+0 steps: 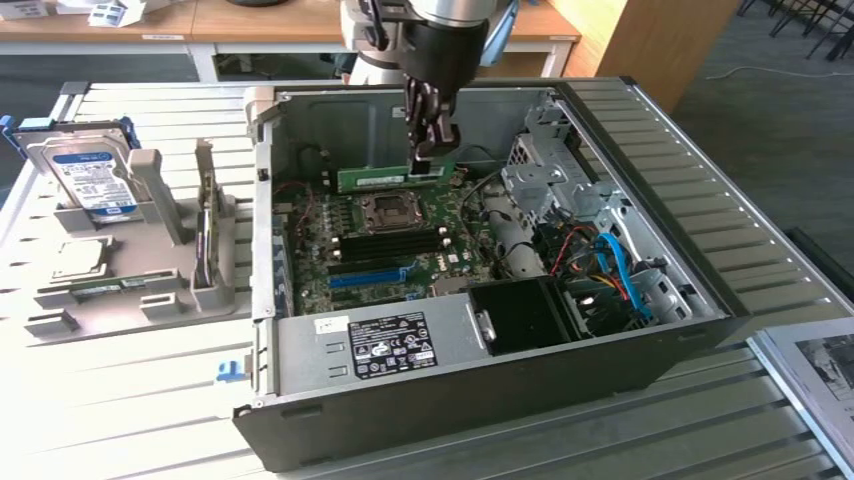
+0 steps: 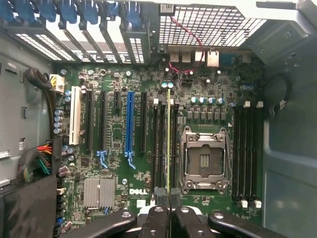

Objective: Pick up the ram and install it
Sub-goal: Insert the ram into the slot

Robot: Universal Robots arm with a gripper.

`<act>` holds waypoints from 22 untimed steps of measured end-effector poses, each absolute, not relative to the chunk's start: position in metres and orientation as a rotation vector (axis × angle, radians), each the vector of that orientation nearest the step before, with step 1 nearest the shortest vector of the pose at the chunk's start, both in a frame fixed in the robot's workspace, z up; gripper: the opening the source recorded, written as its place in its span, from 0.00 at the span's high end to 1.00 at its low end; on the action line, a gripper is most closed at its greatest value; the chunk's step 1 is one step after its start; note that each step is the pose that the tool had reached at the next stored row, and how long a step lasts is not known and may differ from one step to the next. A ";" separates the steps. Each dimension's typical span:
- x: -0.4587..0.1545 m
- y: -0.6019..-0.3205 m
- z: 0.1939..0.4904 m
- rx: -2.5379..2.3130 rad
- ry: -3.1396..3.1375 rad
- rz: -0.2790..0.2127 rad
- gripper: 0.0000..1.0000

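- Green ram (image 1: 380,178) is clamped between the fingers of the gripper (image 1: 427,160), which grips it near its end on the exterior view's right.
- The ram hangs level, long edge down, inside the open case (image 1: 467,400), above the middle of the motherboard (image 1: 400,262).
- In the wrist view the ram shows edge-on, running along the black slots (image 2: 159,144) just beside the socket (image 2: 204,161).
- A hard drive (image 1: 91,175) stands in a grey holder (image 1: 134,290) on the exterior view's left, well apart from the case.
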State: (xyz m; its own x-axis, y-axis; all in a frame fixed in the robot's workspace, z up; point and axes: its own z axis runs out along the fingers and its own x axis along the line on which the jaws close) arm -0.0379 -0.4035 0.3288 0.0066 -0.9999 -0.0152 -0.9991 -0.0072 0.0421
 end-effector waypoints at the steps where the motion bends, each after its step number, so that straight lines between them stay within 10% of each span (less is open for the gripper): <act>1: -0.038 -0.403 0.327 2.215 -2.200 -0.063 0.88; 22: -0.038 -0.403 0.289 2.209 -2.208 -0.062 0.88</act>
